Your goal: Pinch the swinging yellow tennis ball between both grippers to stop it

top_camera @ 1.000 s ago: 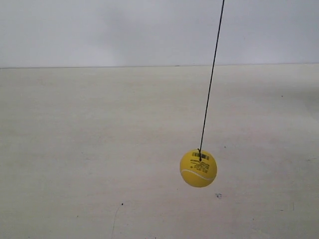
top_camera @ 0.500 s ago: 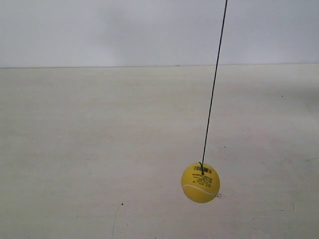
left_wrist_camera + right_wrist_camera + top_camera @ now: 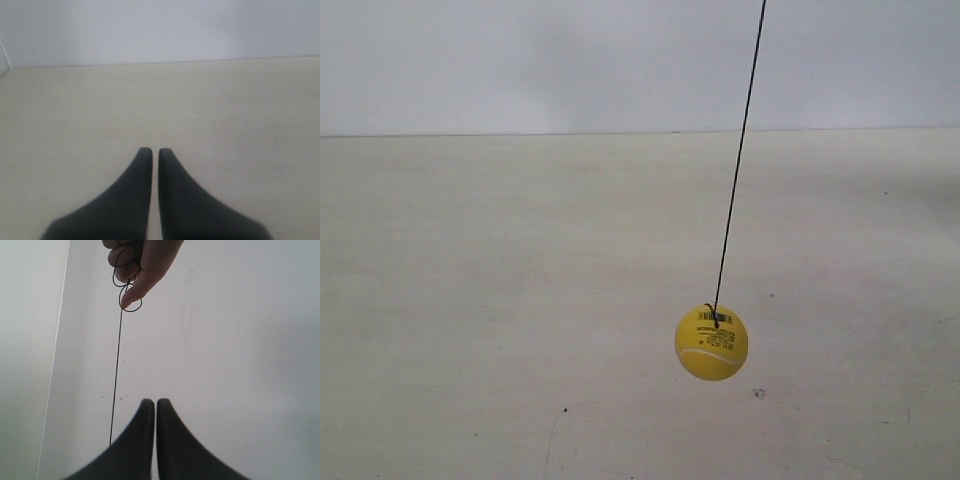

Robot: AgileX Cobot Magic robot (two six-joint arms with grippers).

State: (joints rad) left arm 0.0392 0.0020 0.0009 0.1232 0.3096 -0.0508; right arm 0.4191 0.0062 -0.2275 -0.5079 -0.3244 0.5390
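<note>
The yellow tennis ball [image 3: 711, 343] hangs in mid-air on a thin black string [image 3: 737, 160] in the exterior view, right of centre, with black print near its top. No arm shows in that view. In the left wrist view my left gripper [image 3: 151, 150] is shut, its black jaws nearly touching with nothing between them; the ball is out of that view. In the right wrist view my right gripper [image 3: 151, 401] is shut and empty. The string [image 3: 116, 375] runs beside it and vanishes behind one jaw. The ball is hidden there.
A person's hand [image 3: 137, 262] holds the looped top end of the string in the right wrist view. A pale tabletop [image 3: 520, 300] lies below the ball, with a white wall [image 3: 520, 60] behind it and a small dark mark [image 3: 758, 393] near the ball.
The ball swung down and to the right in the exterior view, then back up and slightly left. The string's tilt stayed nearly the same.
</note>
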